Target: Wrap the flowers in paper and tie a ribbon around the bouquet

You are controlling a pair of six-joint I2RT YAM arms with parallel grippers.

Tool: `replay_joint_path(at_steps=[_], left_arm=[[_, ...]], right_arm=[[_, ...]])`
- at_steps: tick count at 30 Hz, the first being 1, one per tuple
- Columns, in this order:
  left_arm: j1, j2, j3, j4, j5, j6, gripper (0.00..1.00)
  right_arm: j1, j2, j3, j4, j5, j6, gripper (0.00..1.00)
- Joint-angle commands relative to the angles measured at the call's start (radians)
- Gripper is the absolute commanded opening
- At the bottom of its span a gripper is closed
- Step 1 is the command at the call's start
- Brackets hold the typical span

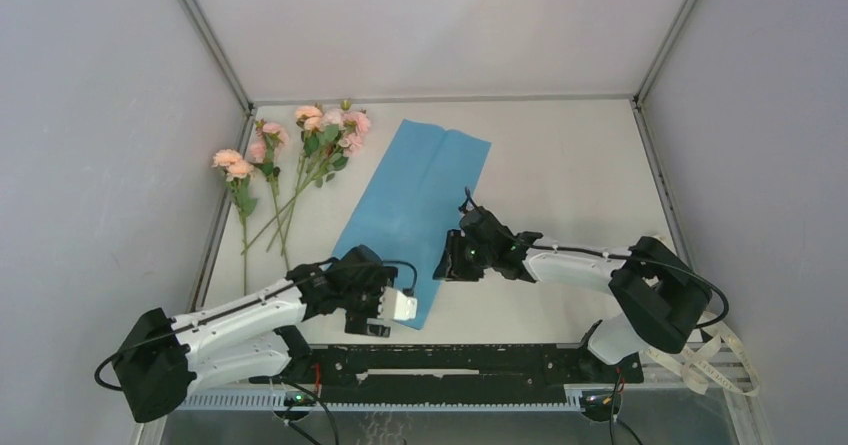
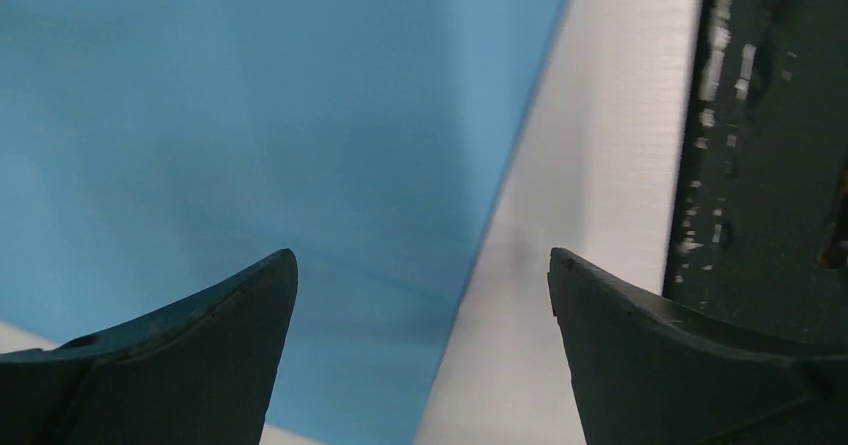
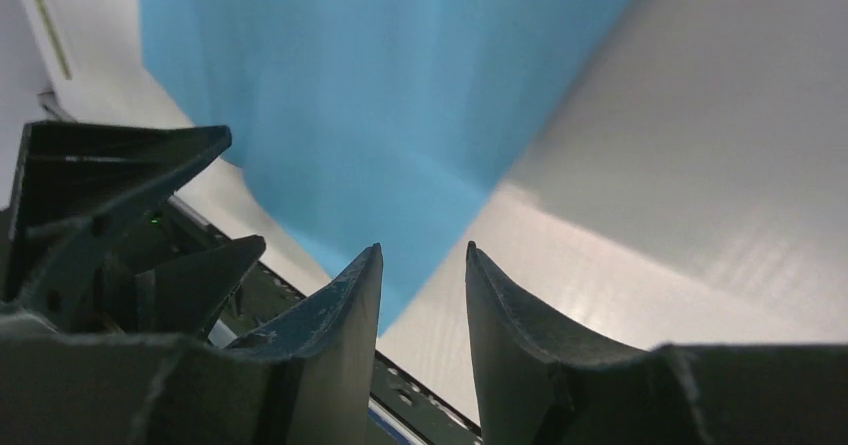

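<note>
At paper [image 1: 420, 185], left gripper [image 2: 420, 265] wide open, right gripper [image 3: 422, 255] part-open, both empty; flowers [image 1: 300, 145] aside.

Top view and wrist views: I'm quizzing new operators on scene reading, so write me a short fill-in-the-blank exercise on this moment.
The paper lies flat with its ____ face up.
The flowers lie to the ____ of the paper.
The left gripper hangs over the paper's edge with jaws ____.
The ribbon lies beside the ____ arm's base.
Missing words: blue; left; open; right.
</note>
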Motion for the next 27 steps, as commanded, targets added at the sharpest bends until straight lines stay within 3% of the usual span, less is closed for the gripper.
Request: replay_joint_path(at_steps=[1, 4, 6, 12, 20, 27], left_arm=[[-0.096, -0.037, -0.085, 0.106, -0.05, 0.069, 1.0], [-0.115, -0.024, -0.109, 0.174, -0.086, 0.072, 1.0], [-0.116, 0.001, -0.113, 0.224, -0.127, 0.062, 0.93], [-0.117, 0.034, -0.104, 0.237, -0.171, 0.039, 0.61], [-0.117, -0.011, -0.133, 0.336, -0.172, 0.019, 0.02], [-0.115, -0.018, -0.137, 0.465, -0.297, -0.028, 0.0]], right_arm=[[0.027, -0.062, -0.044, -0.018, 0.061, 0.031, 0.45], [0.054, -0.073, -0.047, -0.023, 0.092, 0.036, 0.45], [0.068, -0.073, -0.048, -0.027, 0.105, 0.039, 0.45], [0.108, -0.091, -0.048, -0.057, 0.146, 0.044, 0.45], [0.111, -0.13, -0.11, -0.03, 0.134, 0.072, 0.46], [0.107, -0.176, -0.185, 0.072, 0.11, 0.119, 0.48]])
